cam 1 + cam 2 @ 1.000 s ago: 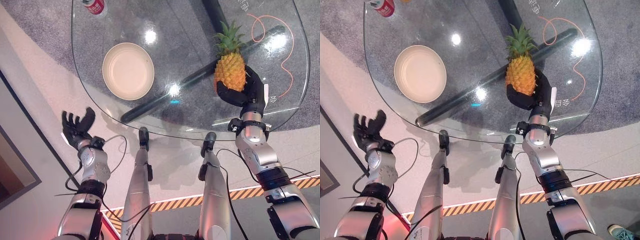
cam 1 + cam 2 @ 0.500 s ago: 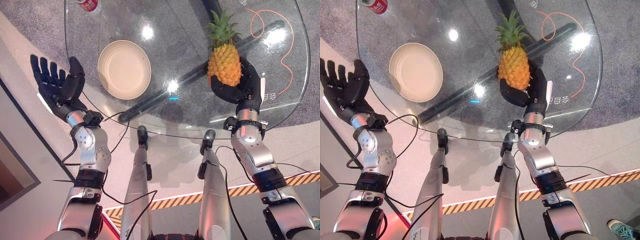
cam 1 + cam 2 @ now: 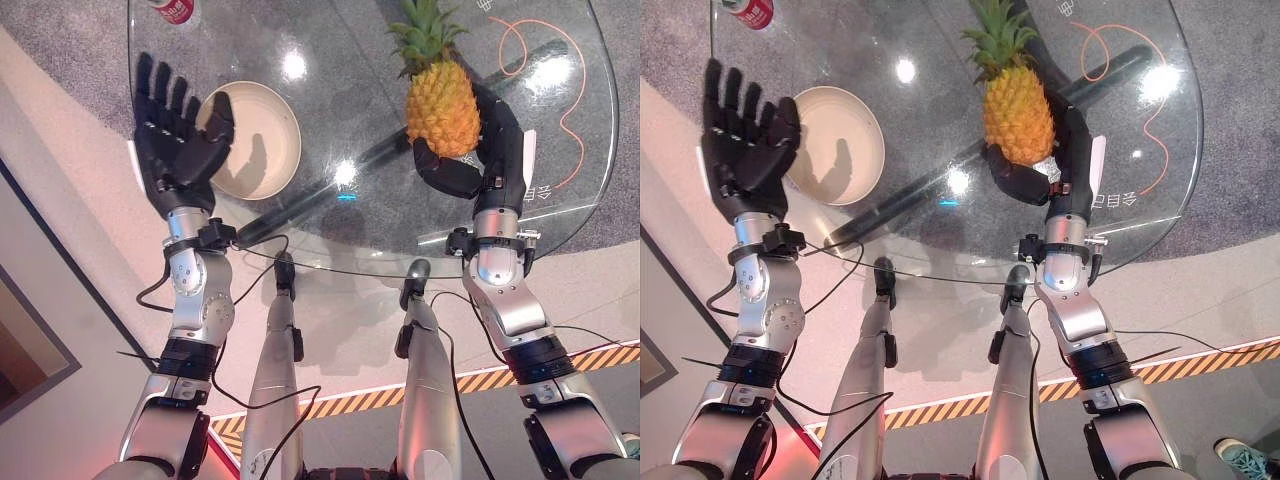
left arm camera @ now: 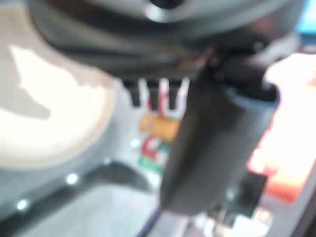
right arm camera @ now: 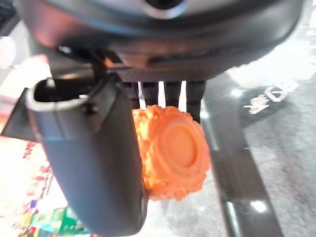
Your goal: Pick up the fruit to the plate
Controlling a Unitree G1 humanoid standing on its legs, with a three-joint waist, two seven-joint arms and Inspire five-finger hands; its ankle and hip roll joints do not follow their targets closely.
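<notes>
right robot hand [image 3: 470, 160] curled round pineapple [image 3: 441, 95]

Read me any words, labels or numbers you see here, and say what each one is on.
Red can: white print, too small and cut off to read.
Glass table: white characters near the right hand holding the pineapple, too small to read.
Plate: no text.

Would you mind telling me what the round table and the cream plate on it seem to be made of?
Round table: clear glass, glossy; the floor shows through and lamp glints sit on it. Cream plate: smooth, matte, perhaps ceramic or plastic; the look leaves it open.
</notes>
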